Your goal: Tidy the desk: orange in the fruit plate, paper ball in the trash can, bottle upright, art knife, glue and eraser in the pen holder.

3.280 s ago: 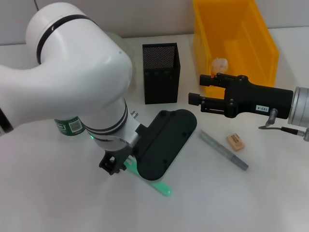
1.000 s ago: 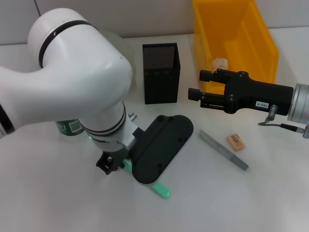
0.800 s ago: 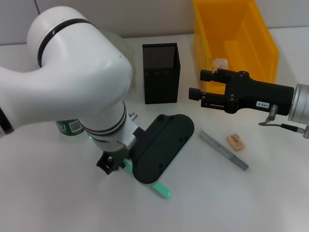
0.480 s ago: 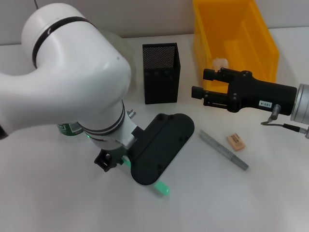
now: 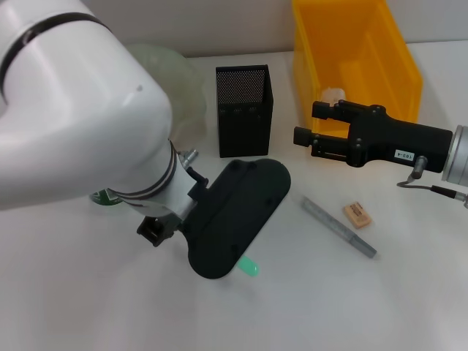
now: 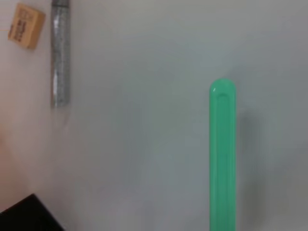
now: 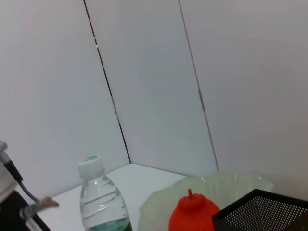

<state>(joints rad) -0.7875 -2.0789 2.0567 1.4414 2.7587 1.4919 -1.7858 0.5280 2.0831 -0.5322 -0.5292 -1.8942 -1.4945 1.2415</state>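
Observation:
My left gripper point(image 5: 232, 219) hangs low over the desk's middle, shut on a green stick point(image 5: 249, 267) whose rounded tip pokes out below it; the left wrist view shows the stick point(image 6: 222, 154) above the desk. I cannot tell whether it is the art knife or the glue. A grey stick point(image 5: 338, 227) and the tan eraser point(image 5: 357, 213) lie right of it. My right gripper point(image 5: 311, 124) hovers open and empty beside the trash can point(image 5: 395, 66), where the paper ball point(image 5: 333, 95) lies. The bottle point(image 7: 101, 202) stands upright. The orange point(image 7: 194, 214) sits in the fruit plate point(image 7: 226, 185). The pen holder point(image 5: 243, 110) stands behind my left gripper.
My big white left arm point(image 5: 80, 117) hides most of the desk's left side, including most of the bottle point(image 5: 102, 196) and the fruit plate point(image 5: 175, 73). Bare desk shows along the front and at the front right.
My left arm has risen and swung toward the head camera, and the green stick's tip has gone up with it. My right gripper has edged slightly to the right.

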